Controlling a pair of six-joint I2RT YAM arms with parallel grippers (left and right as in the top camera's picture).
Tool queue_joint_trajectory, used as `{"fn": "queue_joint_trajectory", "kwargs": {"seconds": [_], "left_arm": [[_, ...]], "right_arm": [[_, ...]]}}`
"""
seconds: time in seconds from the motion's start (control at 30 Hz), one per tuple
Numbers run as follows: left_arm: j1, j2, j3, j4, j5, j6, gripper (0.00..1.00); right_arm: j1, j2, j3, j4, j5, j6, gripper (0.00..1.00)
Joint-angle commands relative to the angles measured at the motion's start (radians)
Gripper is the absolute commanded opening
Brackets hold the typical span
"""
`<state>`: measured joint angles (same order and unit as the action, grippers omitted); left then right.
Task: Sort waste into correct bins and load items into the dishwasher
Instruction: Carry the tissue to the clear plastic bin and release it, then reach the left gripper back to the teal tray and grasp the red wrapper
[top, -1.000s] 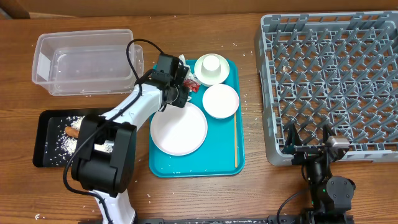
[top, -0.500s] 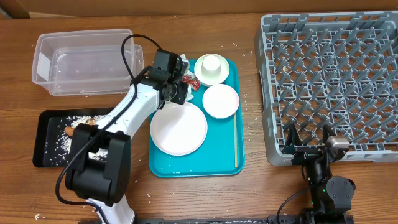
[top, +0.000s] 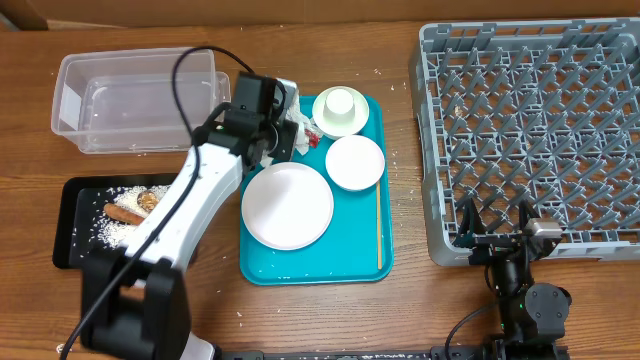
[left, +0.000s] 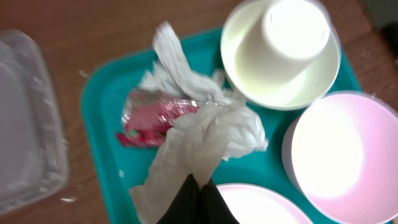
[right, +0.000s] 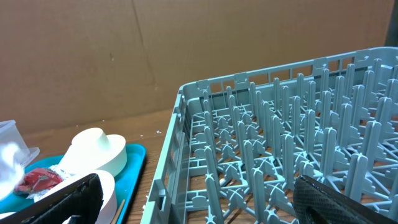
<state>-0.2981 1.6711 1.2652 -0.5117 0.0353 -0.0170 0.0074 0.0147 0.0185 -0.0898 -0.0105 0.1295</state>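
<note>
Left gripper (left: 199, 190) holds a crumpled napkin (left: 205, 134) above the teal tray (top: 310, 268); right gripper (top: 497, 218) waits open by the dish rack (top: 530, 130).

At far left sit the clear bin (top: 135, 100) and the black tray (top: 75, 245) of scraps. The left gripper's jaws are closed tight on the napkin's near edge, and the paper hangs in the air above a red wrapper (left: 155, 115) in the teal tray's far-left corner. Just beside it are an upturned cup (left: 295, 28) in a bowl (left: 249, 62) and two plates. The right gripper's jaws are spread wide and hold nothing.
</note>
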Motion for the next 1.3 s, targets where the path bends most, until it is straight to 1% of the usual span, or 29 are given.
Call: {"fn": "queue_joint_trajectory", "kwargs": {"seconds": [0.0, 0.17, 0.3, 0.37, 0.6, 0.67, 0.7, 0.73, 0.77, 0.8, 0.97, 1.1, 1.2, 1.27], "left_arm": [[-0.002, -0.077, 0.021, 0.028, -0.113, -0.017, 0.04], [0.006, -0.121, 0.021, 0.105, -0.316, -0.016, 0.04], [0.052, -0.113, 0.021, 0.193, -0.430, -0.016, 0.04], [0.085, -0.105, 0.021, 0.235, -0.456, -0.017, 0.04], [0.236, -0.056, 0.021, 0.382, -0.453, -0.025, 0.05], [0.274, -0.032, 0.021, 0.415, -0.446, -0.026, 0.20], [0.288, -0.020, 0.021, 0.423, -0.439, -0.026, 0.30], [0.301, -0.009, 0.021, 0.423, -0.426, -0.031, 0.62], [0.309, -0.002, 0.021, 0.417, -0.417, -0.037, 0.89], [0.314, 0.004, 0.021, 0.408, -0.406, -0.038, 1.00], [0.308, 0.000, 0.021, 0.351, -0.354, -0.043, 1.00], [0.267, -0.026, 0.021, 0.310, -0.237, -0.043, 1.00], [0.225, -0.044, 0.021, 0.245, -0.072, -0.042, 1.00], [0.196, -0.043, 0.021, 0.194, 0.089, -0.042, 0.95]], "right_arm": [[0.005, -0.012, -0.010, 0.006, 0.010, -0.007, 1.00], [0.005, -0.012, -0.010, 0.006, 0.010, -0.006, 1.00], [0.005, -0.012, -0.010, 0.006, 0.010, -0.006, 1.00], [0.005, -0.012, -0.010, 0.006, 0.010, -0.007, 1.00], [0.005, -0.012, -0.010, 0.006, 0.010, -0.006, 1.00], [0.005, -0.012, -0.010, 0.006, 0.010, -0.007, 1.00], [0.005, -0.012, -0.010, 0.006, 0.010, -0.006, 1.00], [0.005, -0.012, -0.010, 0.006, 0.010, -0.007, 1.00], [0.005, -0.012, -0.010, 0.006, 0.010, -0.007, 1.00], [0.005, -0.012, -0.010, 0.006, 0.010, -0.007, 1.00], [0.005, -0.012, -0.010, 0.006, 0.010, -0.007, 1.00], [0.005, -0.012, -0.010, 0.006, 0.010, -0.007, 1.00], [0.005, -0.012, -0.010, 0.006, 0.010, -0.007, 1.00], [0.005, -0.012, -0.010, 0.007, 0.010, -0.006, 1.00]]}}
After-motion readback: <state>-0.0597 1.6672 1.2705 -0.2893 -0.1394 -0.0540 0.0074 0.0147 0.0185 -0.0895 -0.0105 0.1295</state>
